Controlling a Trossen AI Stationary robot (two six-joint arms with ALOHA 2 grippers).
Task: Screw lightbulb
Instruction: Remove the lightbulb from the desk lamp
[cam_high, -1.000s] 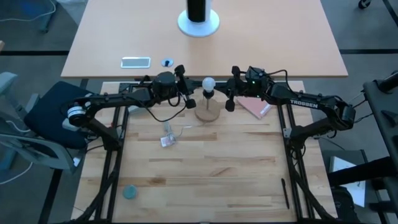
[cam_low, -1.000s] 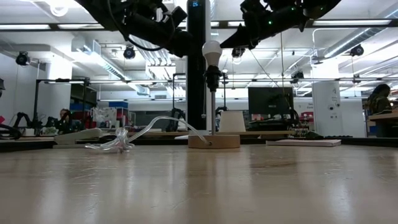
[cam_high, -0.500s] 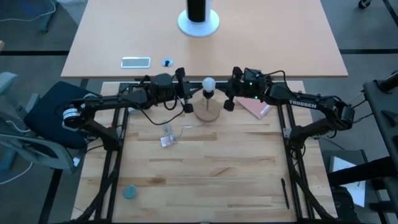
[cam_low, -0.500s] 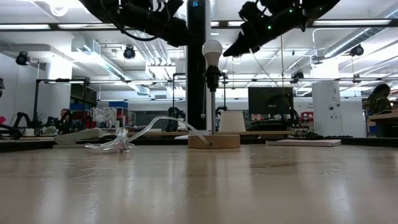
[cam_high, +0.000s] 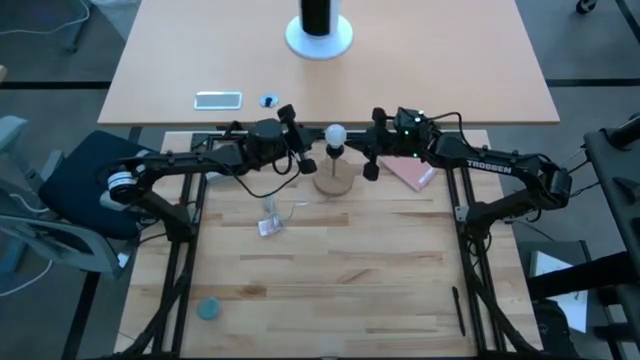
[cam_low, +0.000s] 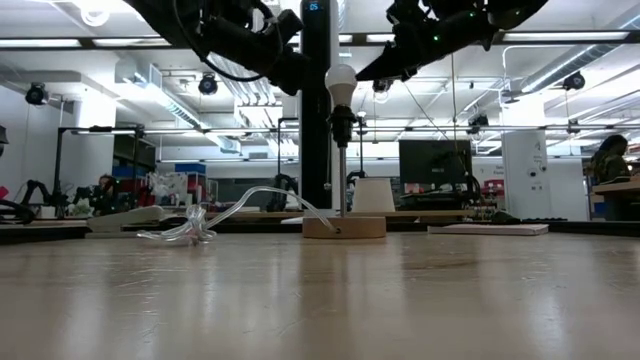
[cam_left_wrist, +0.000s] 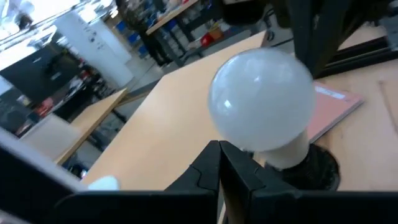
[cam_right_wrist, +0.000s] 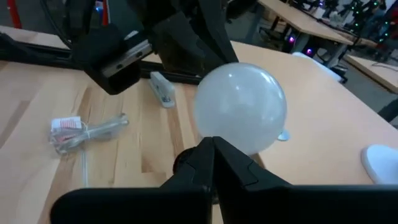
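- From above, the lightbulb (cam_high: 335, 133) sits upright in a black socket (cam_high: 334, 151) over a round wooden base (cam_high: 334, 181) near the workbench's (cam_high: 350, 290) far edge, with the left gripper (cam_high: 303, 156) and right gripper (cam_high: 368, 158) flanking it, both touching it.
- The low view shows the thin stem (cam_low: 342, 180) lifting the bulb above the base, both grippers raised near bulb height, and a clear plastic wrapper (cam_low: 200, 225) lying on the wood.
- Each wrist view shows its own fingers pressed together, closed on nothing, against the bulb.
- The high view reveals a pink pad (cam_high: 410, 172) under the right arm.
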